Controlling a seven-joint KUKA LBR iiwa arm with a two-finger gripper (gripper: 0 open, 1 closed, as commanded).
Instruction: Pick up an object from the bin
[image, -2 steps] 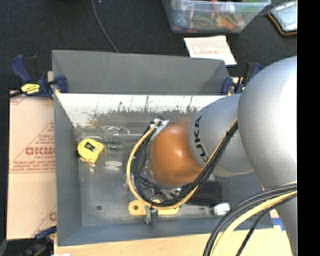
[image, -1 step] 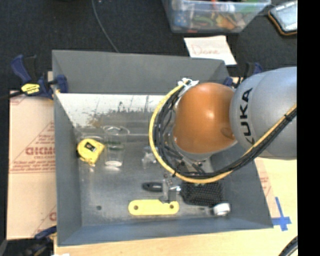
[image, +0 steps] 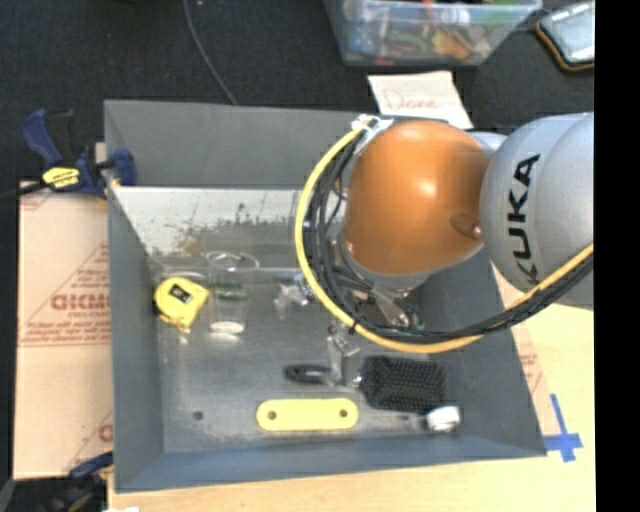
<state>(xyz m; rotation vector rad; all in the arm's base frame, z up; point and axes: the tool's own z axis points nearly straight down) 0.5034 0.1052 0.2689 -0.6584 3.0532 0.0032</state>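
Pick looks undone: gripper (image: 342, 362) sits low at lower centre, over the brush's neck; can't tell claw state.

Soft glare on the orange cover (image: 425, 190); shadow darkens the bin (image: 470, 300).

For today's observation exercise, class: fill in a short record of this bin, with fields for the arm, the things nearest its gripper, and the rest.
container: grey metal bin
arm: enters from the right; gripper down in the bin, right of middle
nearest things: black brush handle just left of it; black brush head just right
front: flat yellow bar
left side: yellow tape measure, clear cup beside it
held: cannot tell
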